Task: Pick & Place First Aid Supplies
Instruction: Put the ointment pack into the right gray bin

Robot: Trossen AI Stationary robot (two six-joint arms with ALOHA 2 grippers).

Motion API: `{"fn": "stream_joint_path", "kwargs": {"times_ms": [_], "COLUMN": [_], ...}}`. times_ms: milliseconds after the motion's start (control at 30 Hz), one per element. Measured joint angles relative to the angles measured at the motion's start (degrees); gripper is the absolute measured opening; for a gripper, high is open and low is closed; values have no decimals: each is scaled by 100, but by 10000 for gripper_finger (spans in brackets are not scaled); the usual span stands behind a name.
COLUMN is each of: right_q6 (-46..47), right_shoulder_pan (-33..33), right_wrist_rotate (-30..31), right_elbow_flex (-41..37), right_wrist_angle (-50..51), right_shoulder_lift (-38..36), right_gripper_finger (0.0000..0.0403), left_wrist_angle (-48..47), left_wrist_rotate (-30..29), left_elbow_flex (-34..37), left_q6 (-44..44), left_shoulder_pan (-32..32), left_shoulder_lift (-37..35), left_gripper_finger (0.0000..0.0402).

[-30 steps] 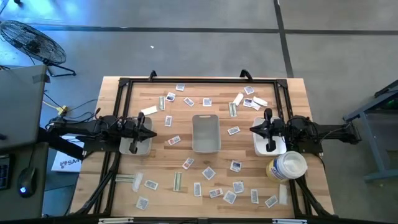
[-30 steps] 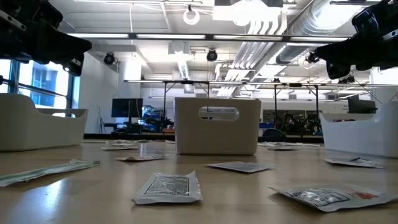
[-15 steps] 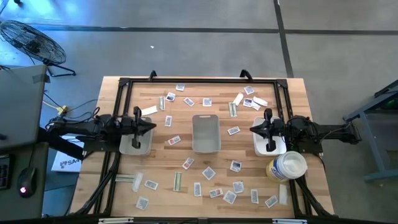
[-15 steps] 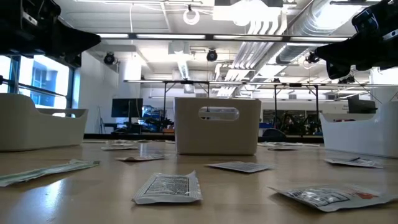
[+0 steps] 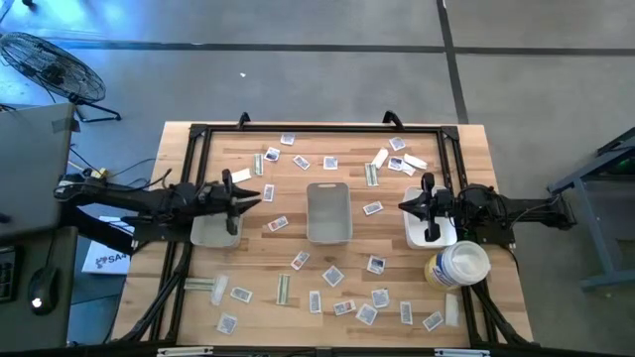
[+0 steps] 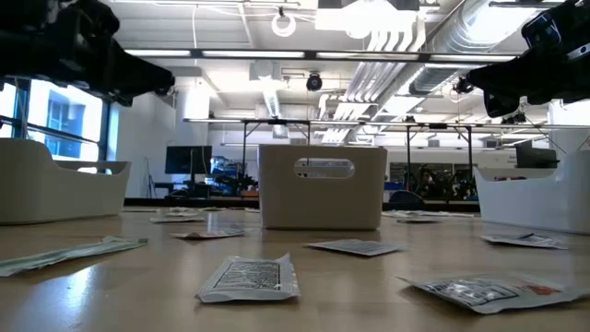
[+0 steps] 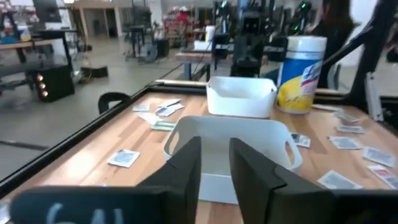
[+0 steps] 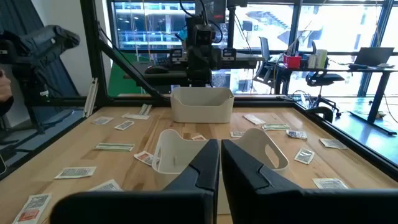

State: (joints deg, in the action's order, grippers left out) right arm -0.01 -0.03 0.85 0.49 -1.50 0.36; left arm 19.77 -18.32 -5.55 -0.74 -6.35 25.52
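Here the first aid supplies (image 5: 332, 276) are lying flat, probably light and slippery; an edge pinch is suiting them. The left gripper (image 5: 256, 191) fingers are standing slightly apart, empty; the right gripper (image 5: 405, 206) fingers are pressing together, empty.

1. The first aid supplies (image 5: 332, 276) lie flat and scattered across my table, all apart from my fingers.
2. Square white-grey sachets (image 6: 250, 278) with dark print cluster along the near and far edges.
3. Narrow pale green-white strips (image 5: 283, 289) lie among them.
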Motion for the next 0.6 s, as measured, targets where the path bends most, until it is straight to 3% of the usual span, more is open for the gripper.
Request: {"fn": "stream_joint_path", "kwargs": {"times_ms": [167, 333, 600], "right_q6": [0, 0, 0], "right_shoulder_pan": [1, 1, 2], "right_wrist_rotate": [1, -1, -1], "right_elbow_flex": [0, 1, 1], "right_wrist_angle": [0, 0, 0], "right_shoulder_lift": [0, 0, 0], "right_gripper_finger": [12, 12, 12], "left_wrist_angle": [72, 449, 428], "left_wrist_rotate": [-280, -154, -918], "left_elbow_flex": [-410, -817, -1249], "left_q6": [-382, -558, -855], "left_shoulder_pan": [2, 2, 2], "left_shoulder_lift": [952, 1949, 3510], "left_gripper_finger": [107, 108, 108]}}
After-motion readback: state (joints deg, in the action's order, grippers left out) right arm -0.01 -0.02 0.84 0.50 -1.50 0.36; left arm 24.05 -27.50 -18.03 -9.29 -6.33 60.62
